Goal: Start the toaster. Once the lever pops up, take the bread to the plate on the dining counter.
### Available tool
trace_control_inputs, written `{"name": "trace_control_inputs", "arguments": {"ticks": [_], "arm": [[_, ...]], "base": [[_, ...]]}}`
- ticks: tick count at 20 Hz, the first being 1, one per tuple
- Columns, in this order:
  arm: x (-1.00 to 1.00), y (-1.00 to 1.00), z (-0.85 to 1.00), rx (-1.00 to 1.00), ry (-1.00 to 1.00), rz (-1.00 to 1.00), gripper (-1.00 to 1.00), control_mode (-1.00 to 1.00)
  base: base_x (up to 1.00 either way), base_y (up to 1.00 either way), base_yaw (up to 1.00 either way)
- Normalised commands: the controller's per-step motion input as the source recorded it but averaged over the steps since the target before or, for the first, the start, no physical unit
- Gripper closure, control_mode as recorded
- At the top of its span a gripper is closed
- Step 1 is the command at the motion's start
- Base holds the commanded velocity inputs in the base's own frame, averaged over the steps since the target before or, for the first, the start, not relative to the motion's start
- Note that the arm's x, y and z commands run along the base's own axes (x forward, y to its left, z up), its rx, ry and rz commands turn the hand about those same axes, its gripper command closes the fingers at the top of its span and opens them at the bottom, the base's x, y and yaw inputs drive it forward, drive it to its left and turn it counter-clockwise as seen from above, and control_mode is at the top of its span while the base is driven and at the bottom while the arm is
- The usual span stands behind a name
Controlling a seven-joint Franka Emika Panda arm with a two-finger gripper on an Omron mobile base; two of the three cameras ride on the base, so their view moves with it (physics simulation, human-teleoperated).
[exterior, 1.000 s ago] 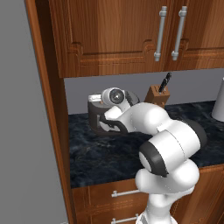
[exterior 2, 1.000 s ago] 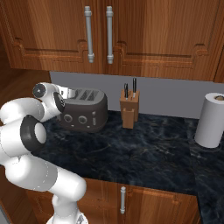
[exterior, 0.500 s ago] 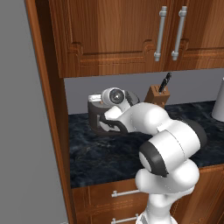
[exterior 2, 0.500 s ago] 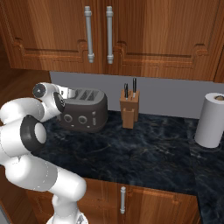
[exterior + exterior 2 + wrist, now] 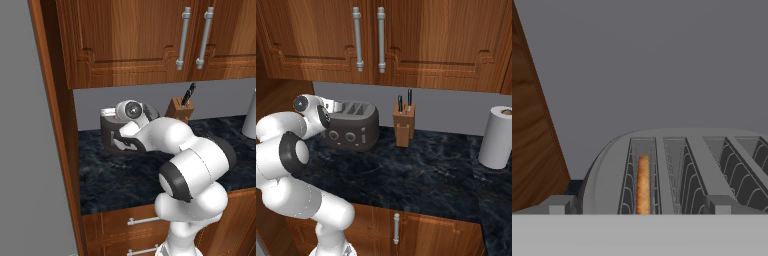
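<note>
The dark grey toaster (image 5: 353,126) stands on the black counter against the back wall, at the left end. In the left base view the toaster (image 5: 107,136) is mostly hidden behind my hand. The hand view looks down over the toaster (image 5: 677,165) and its silvery slotted top. The bread (image 5: 643,185), a tan slice seen edge-on, sits deep in the leftmost slot. My gripper (image 5: 639,207) hovers just above the toaster's left end, open, its fingertips (image 5: 559,205) wide apart with nothing between them. The plate and the dining counter are out of view.
A wooden knife block (image 5: 404,125) stands right of the toaster, and a paper towel roll (image 5: 498,137) further right. Wooden wall cabinets (image 5: 381,40) hang low over the counter (image 5: 406,170). A tall wooden side panel (image 5: 55,125) closes off the left.
</note>
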Motion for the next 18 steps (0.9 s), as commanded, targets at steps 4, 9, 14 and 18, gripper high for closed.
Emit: {"name": "trace_control_inputs", "arguments": {"ticks": [4, 9, 14, 18], "arm": [[0.00, 0.00, 0.00, 0.00, 0.00, 0.00, -1.00, -1.00], [0.00, 0.00, 0.00, 0.00, 0.00, 0.00, -1.00, -1.00], [0.00, 0.00, 0.00, 0.00, 0.00, 0.00, -1.00, -1.00], [0.00, 0.00, 0.00, 0.00, 0.00, 0.00, -1.00, -1.00]], "base": [[0.00, 0.00, 0.00], [0.00, 0.00, 0.00], [0.00, 0.00, 0.00], [0.00, 0.00, 0.00]]}}
